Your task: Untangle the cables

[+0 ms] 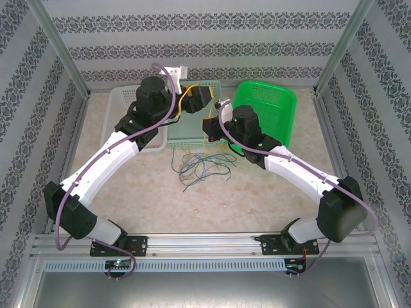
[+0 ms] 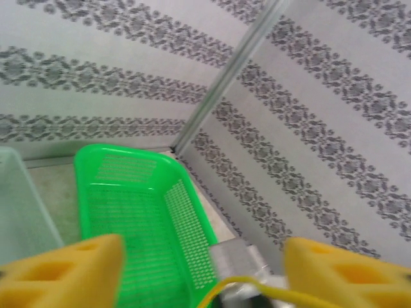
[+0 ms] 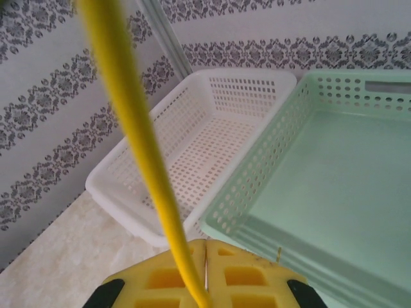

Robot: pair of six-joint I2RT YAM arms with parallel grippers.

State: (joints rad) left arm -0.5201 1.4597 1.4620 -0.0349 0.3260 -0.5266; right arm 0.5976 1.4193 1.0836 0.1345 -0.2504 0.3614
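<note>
Our right hand [image 3: 205, 273] is clamped shut on the yellow cable [image 3: 131, 109], which runs up and away from its fingers, just beside a corner of the pale green basket [image 3: 334, 192]. Our left hand [image 2: 202, 269] stands wide open over that same basket. A bit of the yellow strand crosses low between its fingers, not pinched. The other cables [image 1: 202, 163], blue and green among them, lie in a loose knot on the table [image 1: 148, 192] just in front of the pale green basket. We cannot tell whether the yellow one's far end is clear of that knot.

We judge the step in hand to be drawing the yellow cable free. To do it well, we should lift slowly, up and away from the basket's front edge, and watch whether the other strands rise with it. If they do, we should stop and bring the free hand down on the tangle to pin it rather than pull harder. The grip should be firm, since so thin a wire slips easily.
</note>
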